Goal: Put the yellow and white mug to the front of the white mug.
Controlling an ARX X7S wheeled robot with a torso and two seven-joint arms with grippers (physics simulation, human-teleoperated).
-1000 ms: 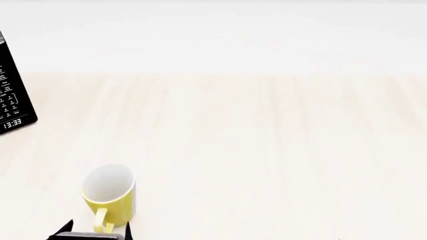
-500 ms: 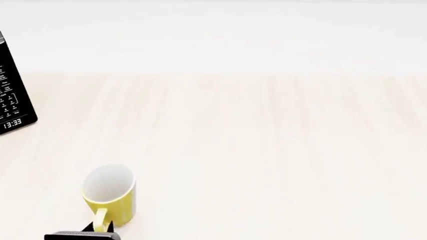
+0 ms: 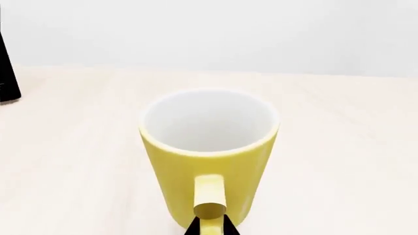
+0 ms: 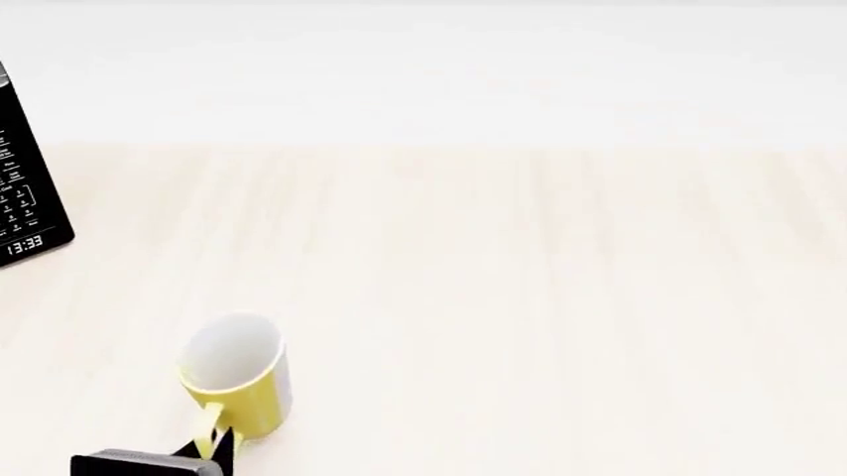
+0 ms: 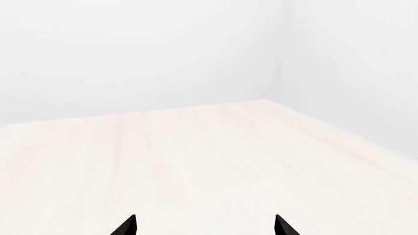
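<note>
Yellow and white mug gripped by its handle near the worktop's front-left corner.
The handle is pinched by the left gripper; the mug seems tilted. The right gripper's fingers are spread, holding nothing.

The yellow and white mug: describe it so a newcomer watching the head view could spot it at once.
On the pale wooden table, look toward the near left, well in front of the black appliance at the left edge. The yellow and white mug is there, its yellow handle pinched by the left gripper. Mustard sides and a white inside make it the only coloured thing in view.
</note>
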